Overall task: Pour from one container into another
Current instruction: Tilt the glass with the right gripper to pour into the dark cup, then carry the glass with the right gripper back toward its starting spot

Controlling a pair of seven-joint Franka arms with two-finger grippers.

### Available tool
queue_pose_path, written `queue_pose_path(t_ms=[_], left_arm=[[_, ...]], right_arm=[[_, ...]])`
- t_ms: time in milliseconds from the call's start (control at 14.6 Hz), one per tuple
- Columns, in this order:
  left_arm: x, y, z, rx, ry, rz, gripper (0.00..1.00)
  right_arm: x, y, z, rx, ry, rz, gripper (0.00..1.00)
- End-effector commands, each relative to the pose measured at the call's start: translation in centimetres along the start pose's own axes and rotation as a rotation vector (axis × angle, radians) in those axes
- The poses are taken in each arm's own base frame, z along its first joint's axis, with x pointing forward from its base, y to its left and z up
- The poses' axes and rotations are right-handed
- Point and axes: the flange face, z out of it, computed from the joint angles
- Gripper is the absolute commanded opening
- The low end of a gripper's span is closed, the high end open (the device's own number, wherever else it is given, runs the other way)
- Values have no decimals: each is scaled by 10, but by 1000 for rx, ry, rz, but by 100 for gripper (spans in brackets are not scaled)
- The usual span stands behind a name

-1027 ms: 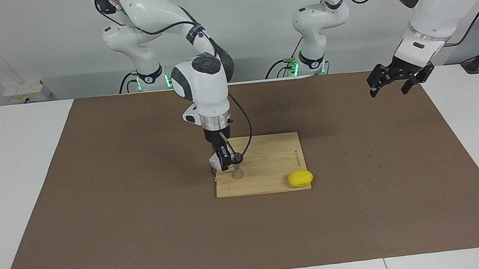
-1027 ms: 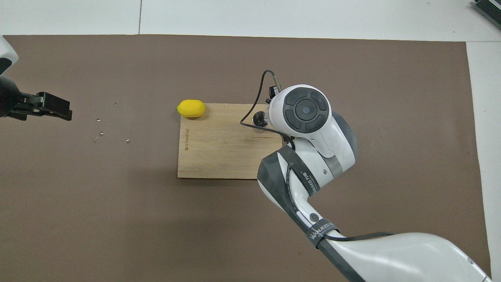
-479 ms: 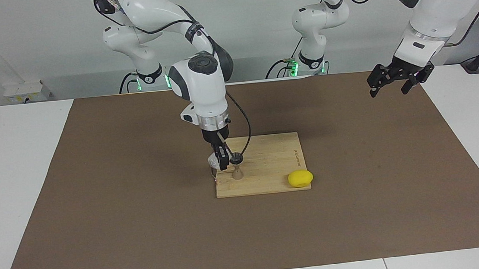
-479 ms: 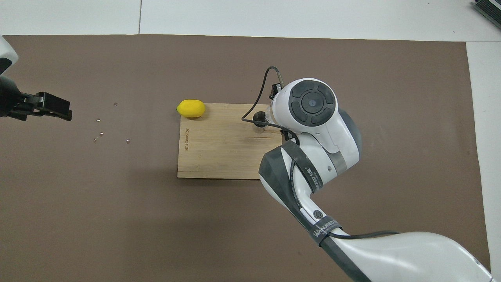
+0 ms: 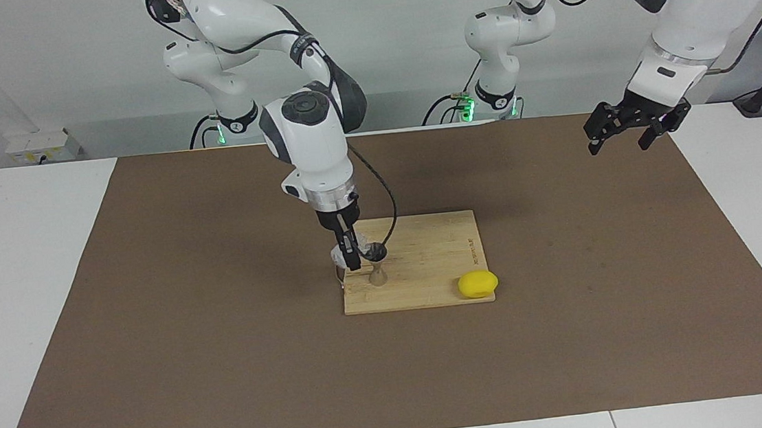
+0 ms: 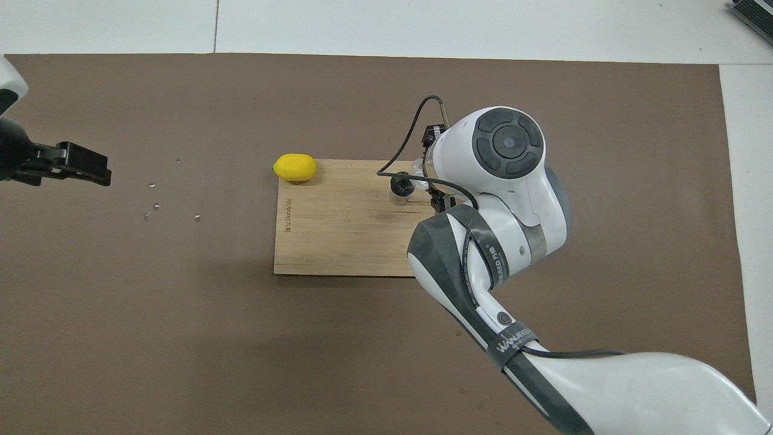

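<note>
Fingers of the right gripper (image 5: 350, 250) pinch the cup (image 5: 339, 257), held tipped over the board (image 5: 429, 286) with its mouth toward the jigger (image 5: 377, 269), which stands upright on the board just beside it. A good pour, I judge, needs the cup's lip kept over the jigger's top cone and a slow tilt, since that mouth is narrow. The left gripper (image 5: 625, 130) waits, spread, over the mat (image 5: 229, 365) at its own end. A lemon (image 5: 477, 283) lies at the board's corner.

lemon (image 5: 477, 283) seemingly alone beside jigger (image 5: 377, 271)
</note>
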Motion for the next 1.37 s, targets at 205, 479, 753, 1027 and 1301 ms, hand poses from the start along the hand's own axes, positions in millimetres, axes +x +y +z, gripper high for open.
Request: queue_pose_path(t_ms=[205, 479, 753, 1027, 1301], left_arm=[[-6, -3, -1, 19, 13, -14, 100], [-6, -4, -1, 19, 13, -14, 100], [-6, -3, -1, 19, 13, -12, 100], [-6, -3, -1, 19, 13, -14, 100], [-6, -4, -1, 19, 13, -14, 100]], right_arm=[[4, -6, -2, -26, -63, 29, 0], [9, -8, -3, -47, -157, 31, 0], [30, -11, -1, -80, -218, 53, 0], [58, -16, -2, -100, -307, 119, 0], [102, -15, 5, -112, -414, 202, 0]])
